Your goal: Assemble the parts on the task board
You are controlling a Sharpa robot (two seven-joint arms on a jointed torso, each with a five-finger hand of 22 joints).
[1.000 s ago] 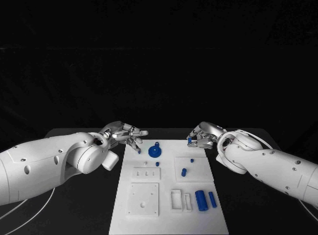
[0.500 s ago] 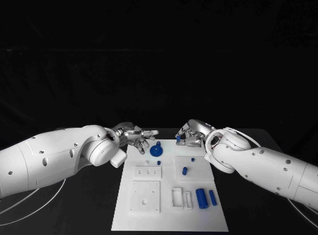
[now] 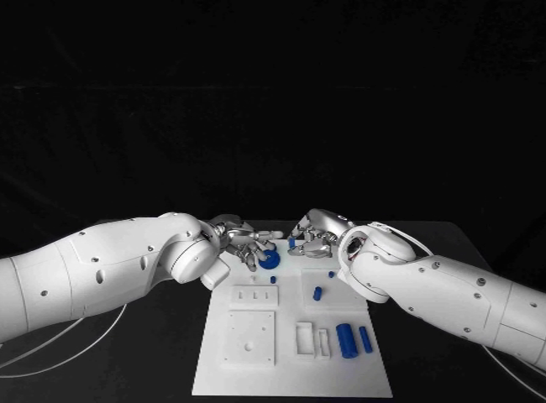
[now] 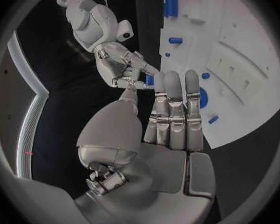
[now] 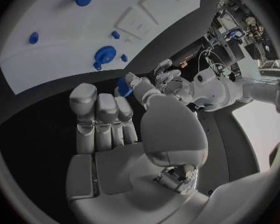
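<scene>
- Right silver hand (image 3: 312,236) pinches a small blue cylindrical part (image 3: 291,243) over the far end of the white task board (image 3: 291,369).
- Left silver hand (image 3: 243,244) empty, fingers straight, just beside the round blue gear-like part (image 3: 270,259) on the board.

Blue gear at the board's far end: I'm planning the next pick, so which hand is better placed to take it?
Probably the left hand: its fingers hang right beside the gear. The right hand sits farther off and already pinches a small blue part.
</scene>
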